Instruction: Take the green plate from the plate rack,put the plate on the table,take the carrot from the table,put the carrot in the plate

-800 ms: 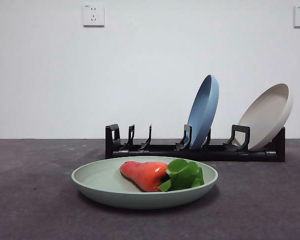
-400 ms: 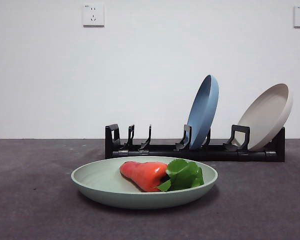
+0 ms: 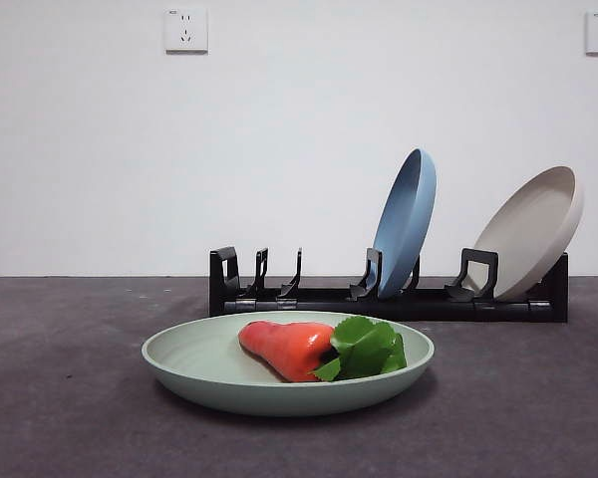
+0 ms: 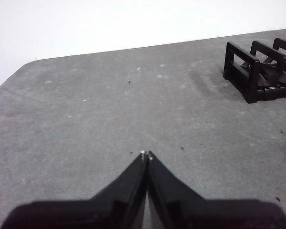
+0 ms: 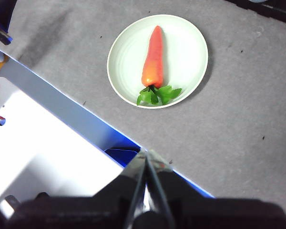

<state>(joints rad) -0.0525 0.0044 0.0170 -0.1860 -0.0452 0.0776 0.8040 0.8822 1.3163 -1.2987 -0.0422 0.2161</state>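
From my remote station, the front view shows the green plate [image 3: 287, 364] lying flat on the table [image 3: 60, 398], in front of the plate rack [image 3: 389, 299] and apart from it; the carrot [image 3: 287, 349] lies inside the plate, orange body toward one side, green leaves toward the other, wholly within the rim; compared with the 2 earlier front pictures, I find nothing changed, plate, carrot and rack each sitting exactly where they were; I read that stillness as the sign that both steps of the task are complete and the scene has settled. In the rack, 2 other plates stand on edge, the blue plate [image 3: 407, 224] near the middle and the beige plate [image 3: 533, 231] at the far end; the slots at the other end hold nothing. The left gripper [image 4: 146, 155] hovers over bare table near the rack's end, its 2 jaws pressed together tip to tip and carrying nothing; the right gripper [image 5: 145, 155] is drawn back high above the table's near edge, jaws likewise closed on nothing, looking down on the plate [image 5: 157, 61] with the carrot [image 5: 153, 57] lying along its middle; neither arm appears in the front view. I judge that no further move is called for; the only risk I see is disturbing the plate needlessly.
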